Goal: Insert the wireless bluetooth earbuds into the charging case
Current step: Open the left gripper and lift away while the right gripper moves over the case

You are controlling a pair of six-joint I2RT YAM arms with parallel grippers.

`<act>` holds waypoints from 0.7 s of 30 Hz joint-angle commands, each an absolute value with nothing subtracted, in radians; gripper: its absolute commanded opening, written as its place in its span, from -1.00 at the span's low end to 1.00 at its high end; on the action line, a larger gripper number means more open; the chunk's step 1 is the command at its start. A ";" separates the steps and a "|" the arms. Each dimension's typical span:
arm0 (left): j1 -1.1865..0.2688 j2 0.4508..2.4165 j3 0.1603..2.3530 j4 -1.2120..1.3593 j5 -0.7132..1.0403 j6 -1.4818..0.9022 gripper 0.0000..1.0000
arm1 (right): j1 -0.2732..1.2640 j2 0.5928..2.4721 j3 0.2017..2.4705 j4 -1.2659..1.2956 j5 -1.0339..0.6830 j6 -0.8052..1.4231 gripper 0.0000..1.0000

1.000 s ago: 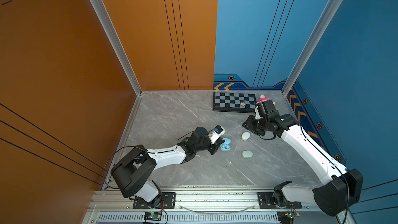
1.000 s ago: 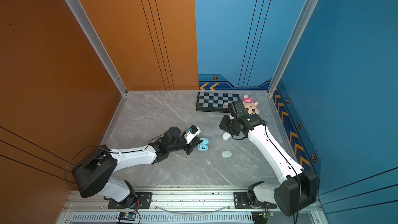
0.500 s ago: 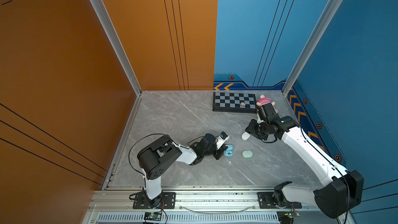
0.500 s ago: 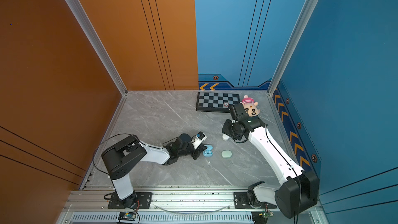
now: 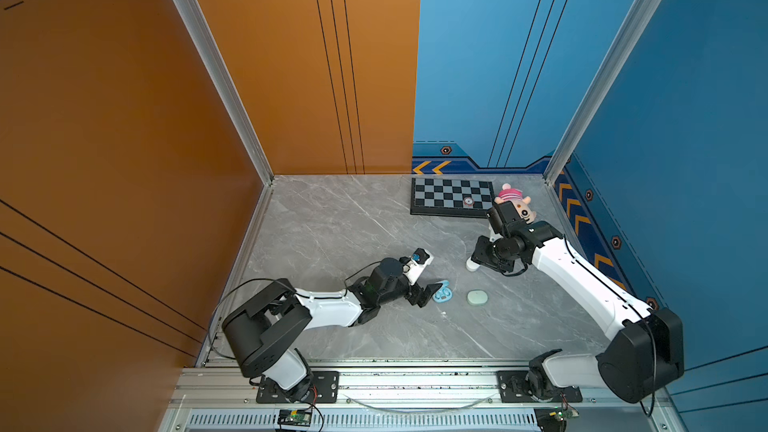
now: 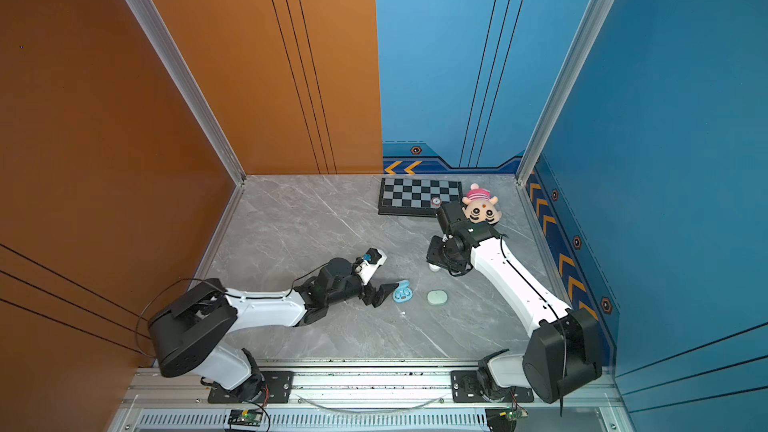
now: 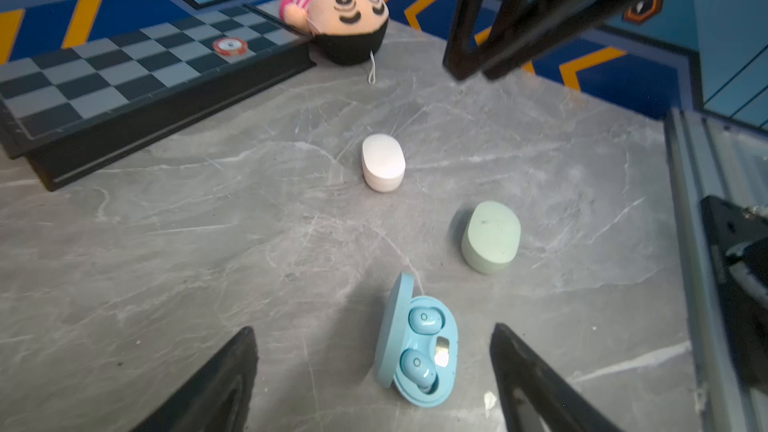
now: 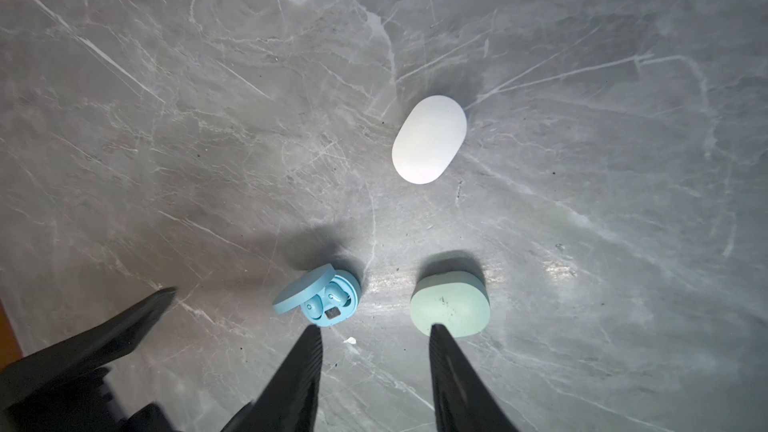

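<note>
Earbuds (image 7: 426, 320) both sit in the blue case (image 7: 395, 326); my left gripper (image 7: 372, 328) just sprang wide open, right gripper (image 8: 375, 327) parted, empty.

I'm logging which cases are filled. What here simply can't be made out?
- Inside the white case and the green case: lids shut in both wrist views.
- The white case in both top views: mostly covered by the right gripper.
- The pale speck near the blue case, right wrist view: too small to identify.
- The earbuds in the blue case: too small to count in both top views.
</note>
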State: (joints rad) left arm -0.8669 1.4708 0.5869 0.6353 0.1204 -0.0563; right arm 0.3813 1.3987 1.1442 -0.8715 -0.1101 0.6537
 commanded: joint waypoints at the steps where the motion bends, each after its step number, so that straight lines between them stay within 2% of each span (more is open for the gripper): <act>1: -0.848 1.306 0.580 0.458 0.071 -0.040 0.96 | 0.415 1.459 1.180 -0.869 -0.055 0.558 -0.04; 11: -0.707 0.860 0.558 0.036 -0.011 -0.059 0.96 | 0.550 1.719 1.311 -0.794 -0.021 0.478 0.09; 16: -0.616 0.739 0.543 -0.048 -0.013 -0.112 0.96 | 0.604 1.803 1.338 -0.787 -0.008 0.472 0.10; 21: -0.574 0.687 0.537 -0.080 0.000 -0.154 0.96 | 0.640 1.765 1.264 -0.767 0.015 0.490 0.09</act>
